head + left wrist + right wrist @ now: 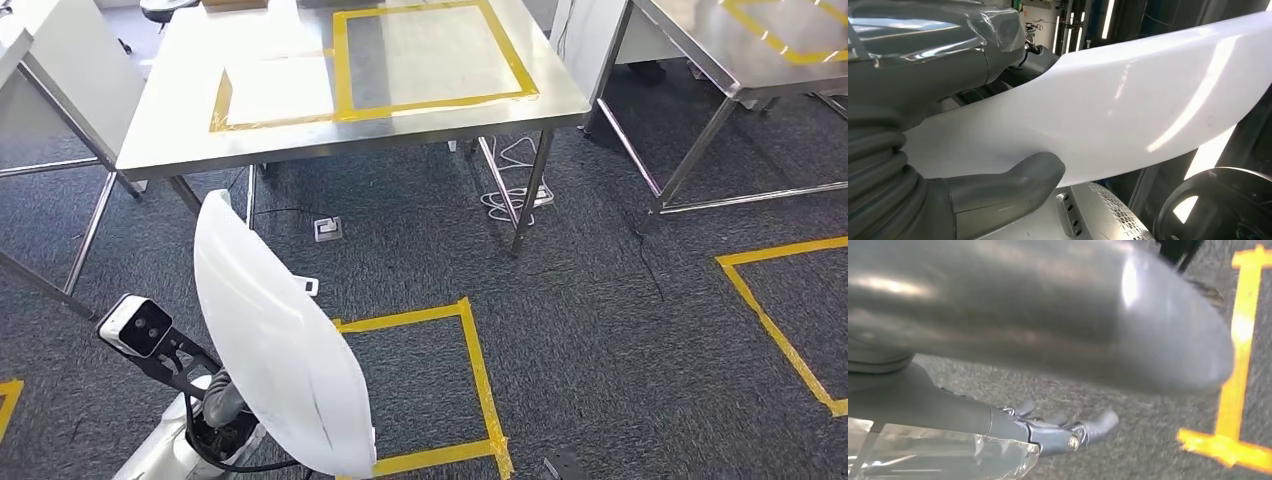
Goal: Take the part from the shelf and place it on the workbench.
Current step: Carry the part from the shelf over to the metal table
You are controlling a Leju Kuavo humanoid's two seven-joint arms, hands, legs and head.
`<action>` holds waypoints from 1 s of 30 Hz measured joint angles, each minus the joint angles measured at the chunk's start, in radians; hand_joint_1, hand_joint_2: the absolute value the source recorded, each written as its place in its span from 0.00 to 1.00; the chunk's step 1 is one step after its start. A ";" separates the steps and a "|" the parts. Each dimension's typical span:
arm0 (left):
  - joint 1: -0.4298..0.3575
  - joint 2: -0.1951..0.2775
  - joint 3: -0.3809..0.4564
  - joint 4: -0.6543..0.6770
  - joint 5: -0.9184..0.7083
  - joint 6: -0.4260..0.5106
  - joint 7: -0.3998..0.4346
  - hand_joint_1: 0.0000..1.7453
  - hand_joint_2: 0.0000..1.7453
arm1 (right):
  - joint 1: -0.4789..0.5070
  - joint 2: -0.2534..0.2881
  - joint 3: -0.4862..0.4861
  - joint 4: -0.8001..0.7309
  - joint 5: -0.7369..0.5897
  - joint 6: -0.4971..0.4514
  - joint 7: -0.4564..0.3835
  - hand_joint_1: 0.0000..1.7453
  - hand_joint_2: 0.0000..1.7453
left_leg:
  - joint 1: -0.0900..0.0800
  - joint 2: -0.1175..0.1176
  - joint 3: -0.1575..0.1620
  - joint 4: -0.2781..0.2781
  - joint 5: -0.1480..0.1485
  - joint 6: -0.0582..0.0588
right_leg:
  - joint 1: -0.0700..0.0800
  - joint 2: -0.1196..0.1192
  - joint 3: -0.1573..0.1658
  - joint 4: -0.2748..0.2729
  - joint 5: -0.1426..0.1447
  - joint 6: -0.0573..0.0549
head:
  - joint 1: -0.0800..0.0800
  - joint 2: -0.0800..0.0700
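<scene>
Head view: nearest the camera, low on the left, the white part (275, 340) stands on edge, a broad curved panel carried by the left hand (222, 405), which sits mostly hidden behind its lower edge. The left arm is bent and held low, close to the body, with its wrist camera (138, 325) sticking out to the side. The part is well apart from the workbench (170, 120), a steel table with yellow tape outlines (345, 70) on its top, across a stretch of grey carpet (600, 300). A yellow tape square (478, 370) on the floor lies just beside the part. Judged step: the part is off the shelf and in transit. The next move calls for closing on the bench, then raising the arm so the panel clears the table edge before it is laid down inside the tape.

Left wrist view: the thumb (1013, 182) presses one face of the part (1128, 105), and the dark fingers (993, 90) lie behind the other face. The hand holds the panel by its edge.

Right wrist view: the right hand (1058, 432) hangs over the carpet (1148, 440) near yellow tape (1243, 340). Its fingers are loosely apart, slightly curled, and hold nothing.
</scene>
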 joint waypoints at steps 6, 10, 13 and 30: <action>-0.012 -0.007 0.000 -0.007 0.003 -0.002 -0.002 1.00 1.00 | -0.019 -0.004 0.000 0.000 -0.004 0.000 -0.003 0.00 0.00 | 0.007 -0.003 0.061 -0.014 -0.065 0.017 | 0.003 -0.007 -0.067 0.163 -0.086 0.009 | -0.003 0.000; -0.006 -0.005 -0.003 0.002 0.004 -0.002 -0.003 1.00 1.00 | -0.007 -0.008 0.000 0.005 -0.008 -0.002 -0.003 0.00 0.00 | 0.014 -0.011 0.098 -0.013 -0.105 0.011 | -0.009 -0.008 -0.258 0.296 -0.043 0.049 | -0.002 0.000; -0.005 -0.002 -0.004 0.008 0.004 -0.002 -0.003 1.00 1.00 | 0.005 -0.009 0.000 0.011 -0.008 -0.004 -0.006 0.00 0.00 | 0.017 -0.017 0.120 -0.004 -0.132 -0.004 | -0.017 -0.015 -0.261 0.112 0.128 0.085 | -0.001 0.000; -0.010 0.001 -0.008 0.009 0.006 -0.002 -0.015 1.00 1.00 | -0.001 -0.006 0.000 0.013 -0.006 -0.010 -0.015 0.00 0.00 | 0.044 0.015 0.104 0.051 -0.135 -0.053 | -0.028 -0.014 -0.162 0.052 0.108 0.019 | -0.007 0.000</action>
